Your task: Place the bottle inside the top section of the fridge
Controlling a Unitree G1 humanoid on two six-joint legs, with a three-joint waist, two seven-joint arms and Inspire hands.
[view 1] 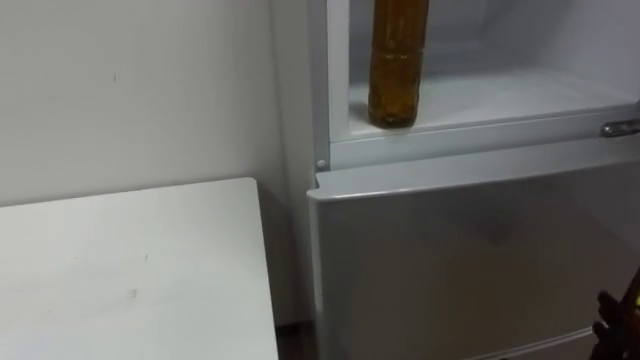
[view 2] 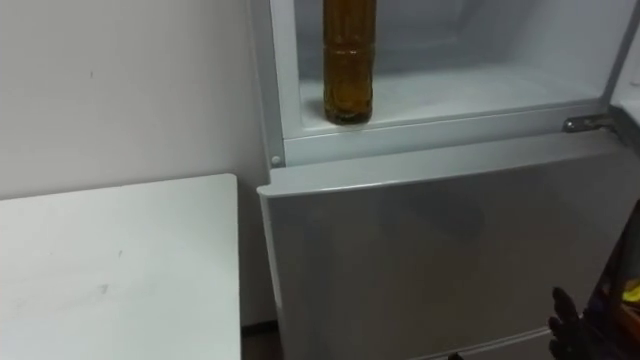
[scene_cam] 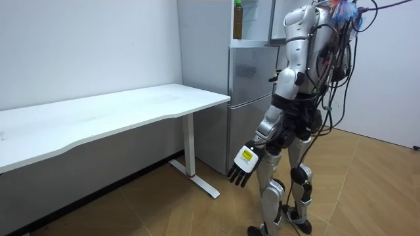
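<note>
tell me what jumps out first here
An amber bottle stands upright at the front left of the open upper fridge compartment, above the shut lower door. In the room view the robot stands before it, left hand hanging open, a white table alongside.

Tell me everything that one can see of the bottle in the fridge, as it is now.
The bottle looks like clear plastic with ribbed walls, and it is filled with an amber-brown liquid. It stands upright on the white floor of the open upper fridge compartment, near its front left corner, just behind the front rim. Its base rests on that floor; nothing else touches it. Its top is cut off in the eye views; in the room view the top looks dark green.
</note>
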